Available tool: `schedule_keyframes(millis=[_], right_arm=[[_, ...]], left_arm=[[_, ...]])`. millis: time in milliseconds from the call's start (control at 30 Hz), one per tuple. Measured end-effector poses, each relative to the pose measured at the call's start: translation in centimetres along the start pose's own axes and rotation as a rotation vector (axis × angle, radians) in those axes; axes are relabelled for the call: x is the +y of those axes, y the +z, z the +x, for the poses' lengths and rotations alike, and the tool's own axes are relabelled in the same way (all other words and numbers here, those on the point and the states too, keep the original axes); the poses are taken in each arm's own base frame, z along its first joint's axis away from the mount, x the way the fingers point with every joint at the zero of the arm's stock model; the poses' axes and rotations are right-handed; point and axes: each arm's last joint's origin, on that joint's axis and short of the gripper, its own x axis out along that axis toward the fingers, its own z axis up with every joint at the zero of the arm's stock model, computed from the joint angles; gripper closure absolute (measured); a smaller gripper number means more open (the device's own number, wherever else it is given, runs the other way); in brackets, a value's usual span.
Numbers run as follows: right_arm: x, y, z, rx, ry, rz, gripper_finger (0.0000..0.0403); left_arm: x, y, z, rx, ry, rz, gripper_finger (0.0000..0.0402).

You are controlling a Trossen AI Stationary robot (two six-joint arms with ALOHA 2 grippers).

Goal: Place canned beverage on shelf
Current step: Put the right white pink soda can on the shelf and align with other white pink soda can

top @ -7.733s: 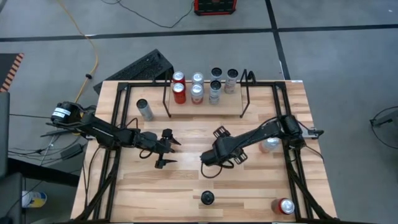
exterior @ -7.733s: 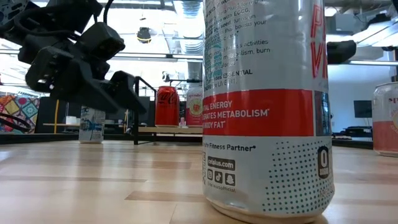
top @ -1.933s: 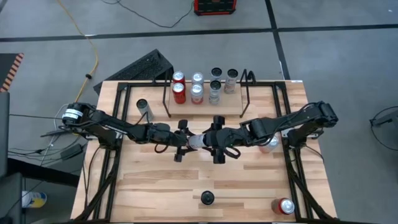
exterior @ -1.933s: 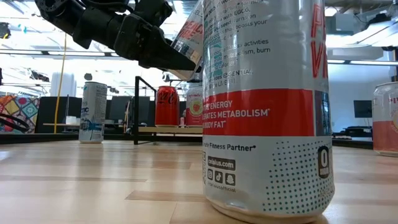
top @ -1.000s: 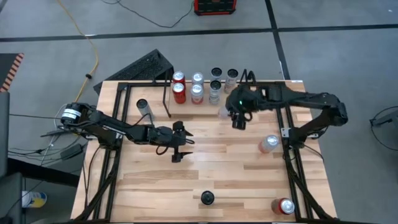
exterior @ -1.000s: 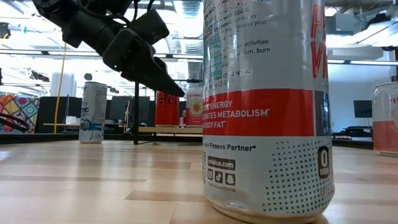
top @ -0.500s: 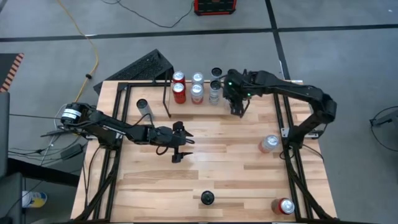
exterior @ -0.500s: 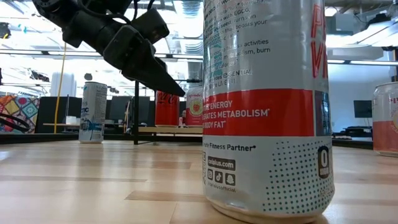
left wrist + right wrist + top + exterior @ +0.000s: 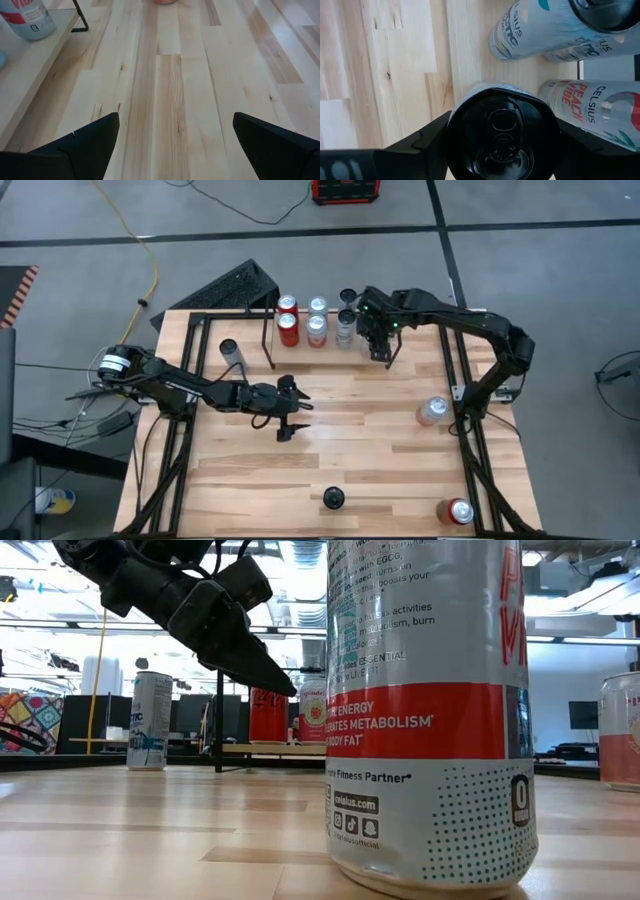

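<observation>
My right gripper (image 9: 377, 340) hangs over the right end of the shelf (image 9: 330, 358), a low black wire rack on a pale board, shut on a canned beverage (image 9: 502, 132) with a black top. Several other cans stand on the shelf, among them red ones (image 9: 288, 328), white ones (image 9: 317, 330) and pale-labelled ones (image 9: 590, 107) right beside the held can. My left gripper (image 9: 286, 412) waits open above the table's middle, nothing between its fingers (image 9: 75, 150). My right gripper pinches the can's side wall (image 9: 454, 117) near the top between its two fingers (image 9: 420, 145), one on each side. The fingers come from above, pointing steeply down. The can stays upright over the shelf board; whether its bottom rests on the board I cannot tell.
A silver can (image 9: 433, 411) stands near the right rail. A red can (image 9: 455, 511), a black-topped can (image 9: 333, 498) and a grey can (image 9: 232, 355) stand on the table. Black tubular rails (image 9: 470, 450) run along both sides. Bare wood lies between the arms.
My right gripper has carried the can from just in front of the shelf toward the table's far edge and upward, in among the cans at the shelf's right end. The can has stayed upright in the hold.
</observation>
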Motion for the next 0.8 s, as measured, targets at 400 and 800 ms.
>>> schedule_keyframes(millis=[400, 800], right_arm=[[-1.9, -1.1, -0.5, -0.068, 0.098, 0.069, 0.0089], [-3.0, -1.7, -0.5, -0.083, 0.137, 0.128, 0.0073]], left_arm=[[0.1, 0.0, 0.0, 0.0, 0.004, -0.004, 0.0024], [0.1, 0.0, 0.0, 0.001, 0.007, -0.002, 0.0024]])
